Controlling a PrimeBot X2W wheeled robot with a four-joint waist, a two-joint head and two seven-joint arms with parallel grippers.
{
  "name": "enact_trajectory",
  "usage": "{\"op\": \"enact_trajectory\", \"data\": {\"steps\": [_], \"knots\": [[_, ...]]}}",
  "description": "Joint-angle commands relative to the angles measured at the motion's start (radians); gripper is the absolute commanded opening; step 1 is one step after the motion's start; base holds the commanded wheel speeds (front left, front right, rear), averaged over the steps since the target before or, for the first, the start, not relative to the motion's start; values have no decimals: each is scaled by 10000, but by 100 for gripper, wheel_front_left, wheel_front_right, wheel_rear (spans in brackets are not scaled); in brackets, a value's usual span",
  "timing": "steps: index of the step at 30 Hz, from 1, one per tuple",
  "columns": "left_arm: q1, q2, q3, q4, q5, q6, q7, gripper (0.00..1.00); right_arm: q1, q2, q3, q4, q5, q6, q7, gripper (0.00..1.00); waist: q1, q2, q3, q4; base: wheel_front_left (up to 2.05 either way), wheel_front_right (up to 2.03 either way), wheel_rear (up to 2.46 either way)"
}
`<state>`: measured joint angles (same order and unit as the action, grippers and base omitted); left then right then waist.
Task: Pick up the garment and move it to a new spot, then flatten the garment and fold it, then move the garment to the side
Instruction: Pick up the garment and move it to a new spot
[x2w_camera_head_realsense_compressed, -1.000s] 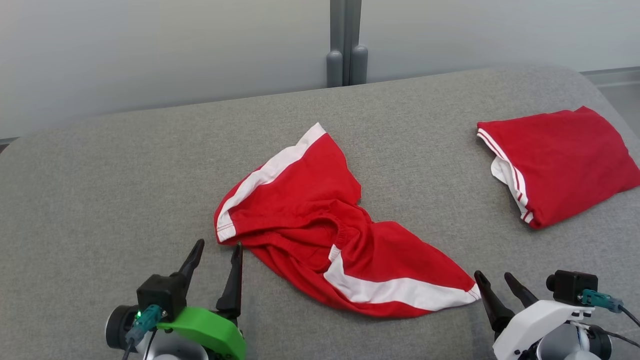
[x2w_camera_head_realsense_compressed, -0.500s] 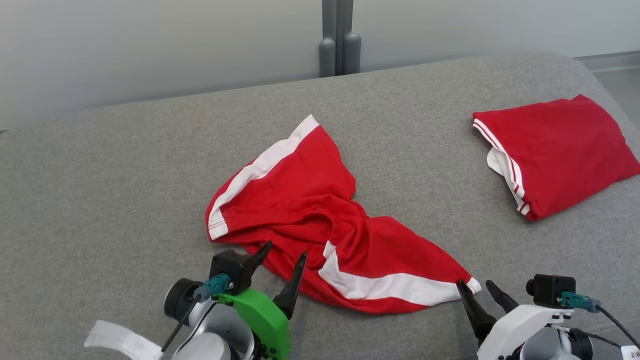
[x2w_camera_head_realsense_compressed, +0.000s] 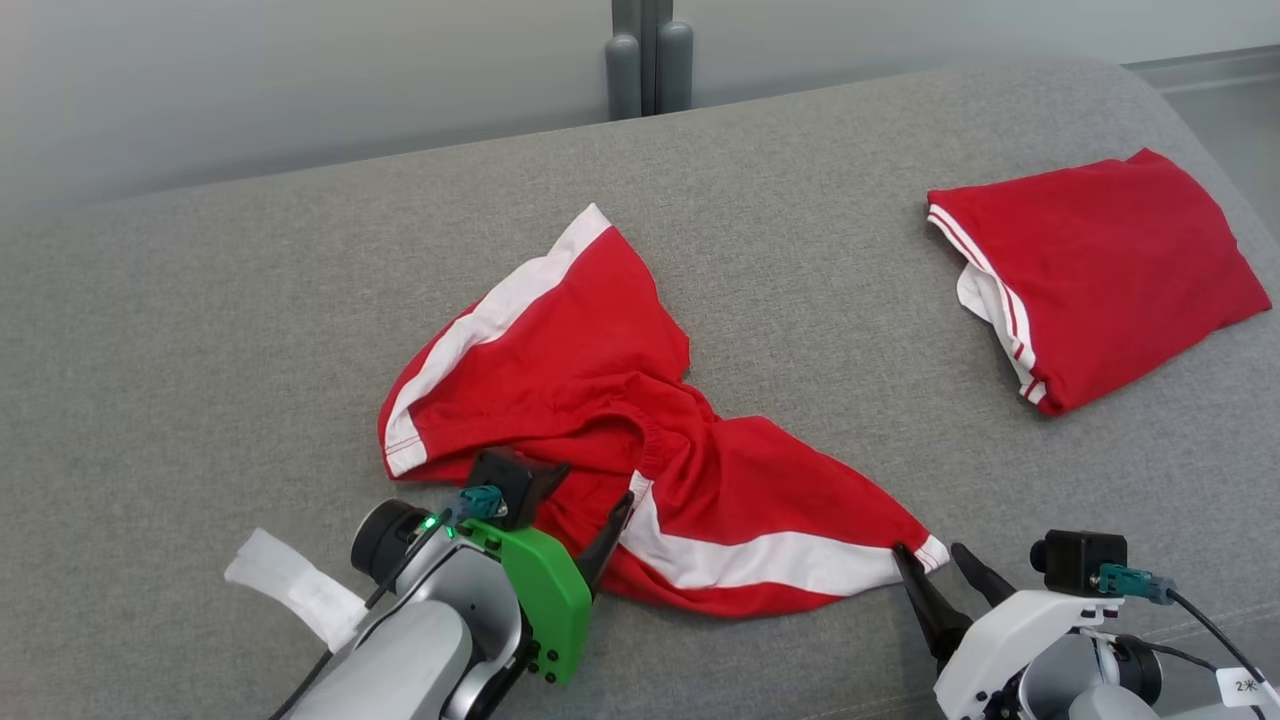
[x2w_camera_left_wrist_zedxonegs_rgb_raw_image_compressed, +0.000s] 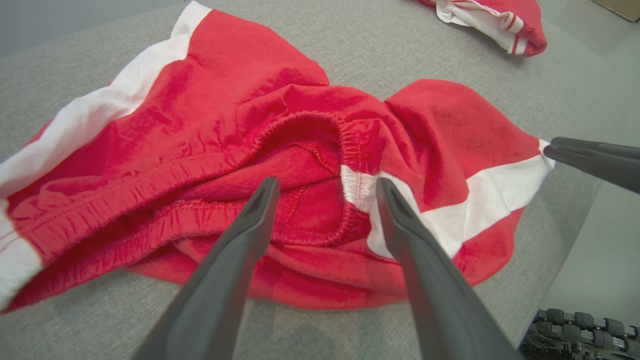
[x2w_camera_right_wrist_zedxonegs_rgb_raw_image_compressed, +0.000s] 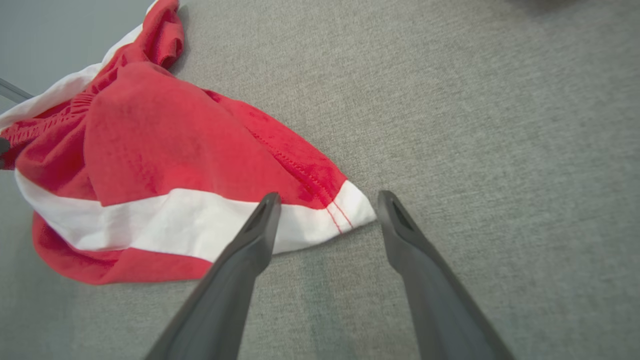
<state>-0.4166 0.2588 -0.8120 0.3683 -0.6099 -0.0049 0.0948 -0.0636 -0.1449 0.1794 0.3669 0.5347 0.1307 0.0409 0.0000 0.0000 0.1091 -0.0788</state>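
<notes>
Across most of the head view spreads the grey fabric worktop (x2w_camera_head_realsense_compressed: 200, 300). At its centre lies the crumpled garment (x2w_camera_head_realsense_compressed: 560, 380), red shorts with white side stripes, reaching from the upper middle down to the lower right. In the upper right of the frame rests a folded red garment (x2w_camera_head_realsense_compressed: 1100, 260), well apart from the shorts. At lower centre the left gripper (x2w_camera_left_wrist_zedxonegs_rgb_raw_image_compressed: 327, 181) has its jaws released and spread over the bunched elastic waistband. At lower right the right gripper (x2w_camera_head_realsense_compressed: 927, 548) has its jaws released too, either side of the white hem corner.
</notes>
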Motion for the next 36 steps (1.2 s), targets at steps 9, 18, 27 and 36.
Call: {"op": "enact_trajectory", "data": {"steps": [9,18,27,36], "knots": [[-801,-304,-338,1197,210,-479,-25,100,-514,129,298,411,112,0,-250,100,0,0,418,-246,0,0,0],[-1048,-570,-531,1742,145,-665,-112,100,-797,191,717,884,296,0,-365,100,0,0,560,-310,0,0,0],[-1127,-652,-634,1990,66,-764,-142,42,-1009,204,1095,1254,525,0,-446,100,0,0,626,-295,0,0,0],[-1248,-692,-704,2080,28,-825,-333,0,-1173,52,1446,1482,852,0,-636,0,0,0,613,-235,0,0,0]]}}
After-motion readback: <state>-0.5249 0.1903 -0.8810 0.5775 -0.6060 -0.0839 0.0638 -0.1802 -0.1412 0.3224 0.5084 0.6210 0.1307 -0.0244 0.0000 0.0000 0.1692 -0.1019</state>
